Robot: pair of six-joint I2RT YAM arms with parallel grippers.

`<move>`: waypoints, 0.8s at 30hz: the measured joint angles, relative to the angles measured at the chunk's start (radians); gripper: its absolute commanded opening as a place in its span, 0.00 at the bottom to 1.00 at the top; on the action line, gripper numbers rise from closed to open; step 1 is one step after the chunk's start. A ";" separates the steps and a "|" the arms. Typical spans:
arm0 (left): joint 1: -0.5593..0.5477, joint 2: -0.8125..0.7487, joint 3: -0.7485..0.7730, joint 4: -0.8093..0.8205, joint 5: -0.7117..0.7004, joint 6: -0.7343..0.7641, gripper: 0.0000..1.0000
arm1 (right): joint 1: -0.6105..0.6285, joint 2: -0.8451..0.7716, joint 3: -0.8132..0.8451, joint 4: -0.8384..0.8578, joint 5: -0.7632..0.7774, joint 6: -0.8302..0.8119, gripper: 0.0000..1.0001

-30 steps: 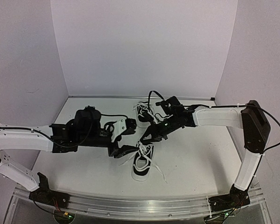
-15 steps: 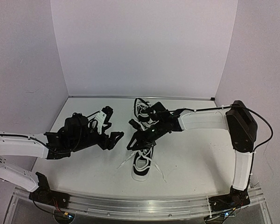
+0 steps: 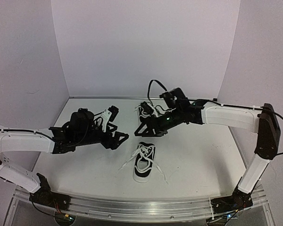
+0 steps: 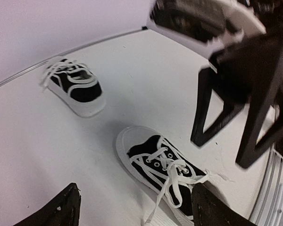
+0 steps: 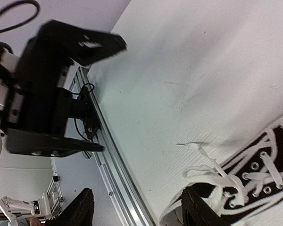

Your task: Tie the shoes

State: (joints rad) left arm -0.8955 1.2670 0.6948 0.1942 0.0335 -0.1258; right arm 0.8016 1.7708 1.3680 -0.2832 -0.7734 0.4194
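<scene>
Two small black shoes with white soles and white laces lie on the white table. The near shoe (image 3: 145,162) (image 4: 156,165) (image 5: 254,186) sits mid-table with a loose lace loop over its tongue and lace ends trailing onto the table. The far shoe (image 3: 145,112) (image 4: 79,88) lies near the back wall. My left gripper (image 3: 119,126) (image 4: 137,212) hangs open to the left of the near shoe, nothing between its fingers. My right gripper (image 3: 149,132) (image 5: 139,209) is open above the near shoe, holding nothing; one finger (image 5: 200,207) is close to the laces.
The table (image 3: 198,155) is walled at the back and both sides. An aluminium rail (image 3: 141,207) (image 5: 115,160) runs along its near edge. The two grippers face each other a short way apart over the middle.
Both grippers were at the near shoe's laces a second ago. The right gripper has opened, let the lace go and lifted back. The left gripper has pulled away to the left.
</scene>
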 measured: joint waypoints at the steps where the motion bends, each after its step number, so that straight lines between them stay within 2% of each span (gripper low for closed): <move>1: 0.000 0.032 0.026 -0.013 0.037 0.008 0.74 | -0.021 -0.028 -0.018 0.002 0.006 -0.007 0.48; 6: -0.001 0.167 0.107 -0.051 0.166 0.051 0.73 | -0.084 -0.018 -0.059 -0.007 0.026 -0.040 0.46; 11: -0.001 0.265 0.155 -0.101 0.234 0.074 0.76 | -0.076 0.067 -0.063 -0.039 0.028 -0.085 0.48; 14: -0.001 0.310 0.178 -0.115 0.266 0.075 0.74 | -0.074 0.101 -0.063 -0.054 0.027 -0.111 0.48; 17: -0.001 0.354 0.200 -0.131 0.290 0.075 0.66 | -0.074 0.114 -0.064 -0.066 0.026 -0.128 0.47; 23: 0.007 0.406 0.236 -0.156 0.332 0.079 0.35 | -0.073 0.122 -0.066 -0.072 0.024 -0.151 0.43; 24: 0.011 0.411 0.241 -0.160 0.336 0.082 0.33 | -0.073 0.128 -0.065 -0.072 0.024 -0.154 0.42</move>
State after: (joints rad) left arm -0.8848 1.6777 0.9358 0.0341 0.3695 -0.0439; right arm 0.7284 1.8989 1.3025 -0.3550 -0.7494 0.2656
